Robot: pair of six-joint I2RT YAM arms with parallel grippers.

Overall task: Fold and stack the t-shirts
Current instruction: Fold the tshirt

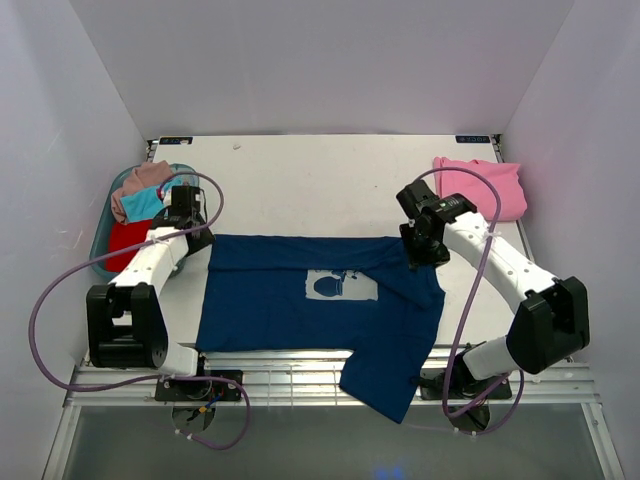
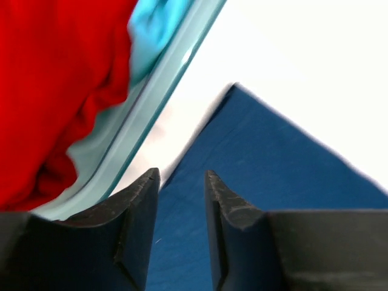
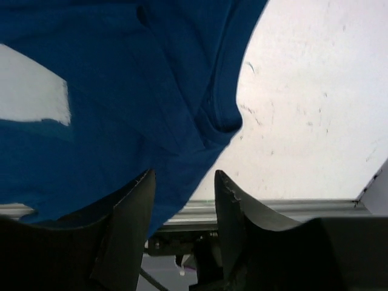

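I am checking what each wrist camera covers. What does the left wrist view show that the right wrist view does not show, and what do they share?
Only the left wrist view: the red t-shirt and teal cloth inside a pale-rimmed bin.
Only the right wrist view: the pale chest print and the metal rail at the near edge.
Both: the navy t-shirt lying on the white table, and an open gripper holding nothing, the left gripper and the right gripper.
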